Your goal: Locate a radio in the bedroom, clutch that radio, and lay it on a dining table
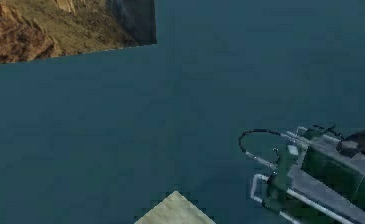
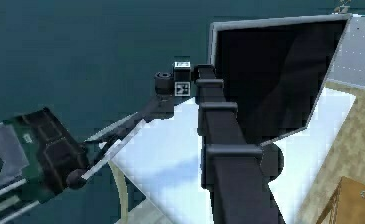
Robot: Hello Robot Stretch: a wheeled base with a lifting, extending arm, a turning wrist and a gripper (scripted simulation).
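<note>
Forward view: a dark teal wall (image 1: 140, 120) with a landscape painting (image 1: 60, 28) at top left, a pale table corner (image 1: 175, 210) at the bottom, and at lower right a green boxy device with a wire loop, which I judge to be the radio (image 1: 335, 170). Arm side view: my arm (image 2: 230, 150) reaches out across a white table (image 2: 170, 150) past a dark screen (image 2: 275, 80), and my gripper (image 2: 90, 168) holds the radio (image 2: 35, 150).
</note>
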